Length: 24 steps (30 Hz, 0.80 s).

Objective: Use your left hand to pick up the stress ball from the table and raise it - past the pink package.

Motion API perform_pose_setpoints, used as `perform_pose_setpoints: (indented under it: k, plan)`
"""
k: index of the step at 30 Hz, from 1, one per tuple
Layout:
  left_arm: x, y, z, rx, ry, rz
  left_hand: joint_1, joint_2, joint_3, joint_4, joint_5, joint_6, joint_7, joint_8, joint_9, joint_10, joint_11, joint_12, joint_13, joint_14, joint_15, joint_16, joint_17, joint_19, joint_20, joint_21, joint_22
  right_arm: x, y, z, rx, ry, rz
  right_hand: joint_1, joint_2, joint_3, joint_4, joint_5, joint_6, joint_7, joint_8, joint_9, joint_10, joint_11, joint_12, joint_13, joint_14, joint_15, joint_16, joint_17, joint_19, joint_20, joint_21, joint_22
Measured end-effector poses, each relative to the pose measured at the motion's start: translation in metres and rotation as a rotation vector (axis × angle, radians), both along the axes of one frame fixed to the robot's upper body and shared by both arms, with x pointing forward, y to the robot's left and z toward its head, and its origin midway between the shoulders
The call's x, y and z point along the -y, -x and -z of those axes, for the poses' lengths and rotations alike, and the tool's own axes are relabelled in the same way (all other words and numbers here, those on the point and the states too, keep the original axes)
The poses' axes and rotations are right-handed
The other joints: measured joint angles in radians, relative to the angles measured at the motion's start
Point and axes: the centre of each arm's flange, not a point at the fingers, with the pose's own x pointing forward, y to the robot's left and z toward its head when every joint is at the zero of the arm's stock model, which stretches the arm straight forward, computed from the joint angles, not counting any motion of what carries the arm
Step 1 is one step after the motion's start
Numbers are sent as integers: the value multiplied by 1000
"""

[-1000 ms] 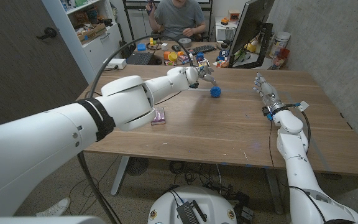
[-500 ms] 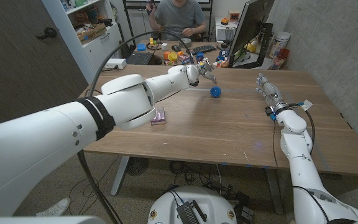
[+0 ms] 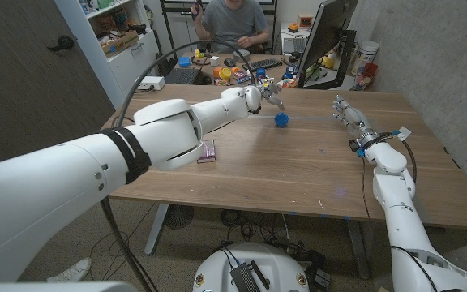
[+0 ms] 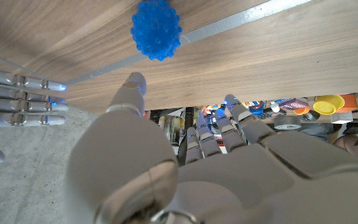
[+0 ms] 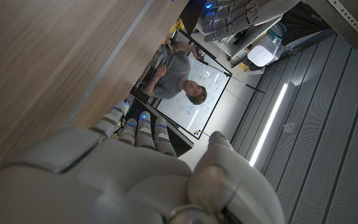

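**Left hand poised beside the stress ball, nothing grasped**

The blue, knobbly stress ball (image 3: 281, 119) sits on the wooden counter (image 3: 298, 162), toward the far side, apart from any hand. The left hand (image 3: 268, 92) hovers just beside it, up and to its left, fingers spread and holding nothing; from the left wrist view the ball (image 4: 156, 29) lies beyond the thumb tip, untouched. The pink package (image 3: 207, 151) rests on the counter nearer the robot, tucked against the left forearm's outline, well apart from the ball. Over on the right, the right hand (image 3: 349, 115) is stretched out above the counter, fingers extended, empty. A person (image 3: 232, 20) sits behind the counter's far edge.
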Motion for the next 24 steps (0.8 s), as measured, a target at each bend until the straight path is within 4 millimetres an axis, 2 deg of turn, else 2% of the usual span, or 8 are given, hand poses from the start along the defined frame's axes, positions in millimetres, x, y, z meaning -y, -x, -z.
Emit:
perform_pose_setpoints:
  k: [11, 16, 17, 22, 24]
  plan:
    - [7, 1, 14, -9, -7, 14, -1, 1, 0, 0, -5, 0, 0, 0, 0, 0, 0, 0, 0, 0, 0, 0, 0, 0, 0, 0, 0, 17, 12, 6, -6, -2, 27, 8, 0, 4, -4, 0, 0, 0, 0, 0, 5, -5, 0, 0, 2, -2, 0, 0, 3, 3, 0, 0]
    - [10, 1, 18, -15, -8, 20, -5, 5, -4, 4, -4, 2, 2, 0, 0, 0, 0, 0, 0, 0, 0, 0, 0, 0, 0, 0, 0, 18, 11, 7, -11, -5, 26, 8, 0, 4, -4, 0, 0, 0, 0, 0, 5, -5, 0, 0, 2, -2, 0, 0, 7, 7, 0, 0]
    - [10, 1, 19, -14, -8, 21, -5, 5, -4, 4, -4, 3, 3, 0, 0, 0, 0, 0, 0, 0, 0, 0, 0, 0, 0, 0, 0, 23, 18, 9, -7, 2, 39, 8, 0, 4, -4, 0, 0, 0, 0, 0, 5, -5, 0, 0, 2, -2, 0, 0, 7, 7, 0, 0]
    - [11, 1, 22, -19, -8, 24, -5, 5, -4, 4, -4, 3, 3, 0, 0, 0, 0, 0, 0, 0, 0, 0, 0, 0, 0, 0, 0, 24, 17, 9, -11, -1, 39, 8, 0, 8, -8, 0, 0, 0, 0, 0, 5, -5, 0, 0, 2, -2, 0, 0, 7, 7, 0, 0]
    - [12, 1, 23, -19, -8, 25, -5, 5, -4, 4, -4, 3, 3, 0, 0, 0, 0, 0, 0, 0, 0, 0, 0, 0, 0, 0, 0, 26, 24, 10, -4, 4, 46, 8, 0, 8, -8, 0, 0, 0, 0, 0, 5, -5, 0, 0, 2, -2, 0, 0, 7, 7, 0, 0]
